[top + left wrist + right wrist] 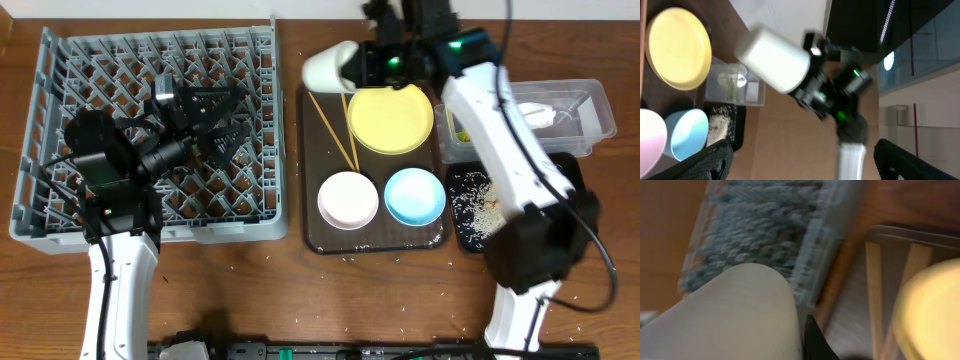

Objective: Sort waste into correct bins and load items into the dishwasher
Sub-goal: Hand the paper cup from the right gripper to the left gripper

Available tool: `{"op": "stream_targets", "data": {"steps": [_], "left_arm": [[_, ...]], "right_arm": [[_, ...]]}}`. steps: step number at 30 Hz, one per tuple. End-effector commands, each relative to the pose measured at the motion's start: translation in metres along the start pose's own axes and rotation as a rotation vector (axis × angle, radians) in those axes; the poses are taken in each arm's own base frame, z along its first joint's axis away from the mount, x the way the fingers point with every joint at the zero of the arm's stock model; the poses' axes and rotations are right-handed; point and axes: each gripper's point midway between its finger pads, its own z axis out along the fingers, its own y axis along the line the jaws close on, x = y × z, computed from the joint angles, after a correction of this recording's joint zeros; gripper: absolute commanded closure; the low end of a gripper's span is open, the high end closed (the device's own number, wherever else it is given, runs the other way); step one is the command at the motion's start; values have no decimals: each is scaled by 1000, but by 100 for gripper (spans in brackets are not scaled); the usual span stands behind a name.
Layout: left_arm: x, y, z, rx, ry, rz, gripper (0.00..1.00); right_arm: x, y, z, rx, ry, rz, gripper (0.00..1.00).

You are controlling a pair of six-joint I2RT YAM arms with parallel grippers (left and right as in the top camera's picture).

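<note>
Loading had barely begun: the right pincer (360,66) was clenched on the small white cup (328,66). The cup hung tipped on its side just off the far left corner of the dark brown serving tray (380,238), between that tray and the large square grey plastic dish rack (60,90). No dish showed among the rack's pegs. The left pincer (225,120) hovered over the rack, jaws spread wide and holding nothing. On the serving tray sat the round yellow plate (390,120), the thin wooden chopsticks (335,130) beside it, and the white bowl (348,198) and light blue bowl (415,195) side by side at the near end. Waste looked further along. The crumpled white paper napkin (535,112) lay inside the clear plastic rectangular tub (590,100), and a yellow-green scrap at the tub's left end was too small to identify. A heap of whitish rice grains (480,205) lay in the shallow black rectangular tray (570,170). Stray grains dotted the serving tray and the wooden surface (300,300). Judgement: waste sorting was mostly done apart from the scattered grains. All dishware was left to load, with the cup first in hand, then the plate, both bowls and the chopsticks.
</note>
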Motion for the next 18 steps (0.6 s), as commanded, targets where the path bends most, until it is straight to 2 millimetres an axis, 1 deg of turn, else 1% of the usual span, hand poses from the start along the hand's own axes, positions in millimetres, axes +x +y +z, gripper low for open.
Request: {"op": "stream_targets", "data": {"steps": [1, 3, 5, 8, 12, 18], "left_arm": [[17, -9, -1, 16, 101, 24, 9], [20, -9, -1, 20, 119, 82, 9], [20, -9, -1, 22, 120, 109, 9], [22, -9, -1, 28, 127, 190, 9], [23, -3, -1, 27, 134, 217, 9], [18, 18, -1, -25, 97, 99, 9]], "right_arm": [[19, 56, 15, -447, 126, -47, 99], [19, 70, 14, -579, 134, -95, 99], [21, 80, 12, -663, 146, -129, 99], [28, 90, 11, -729, 155, -193, 99], [35, 108, 6, -811, 167, -256, 99], [44, 121, 12, -830, 188, -277, 99]]}}
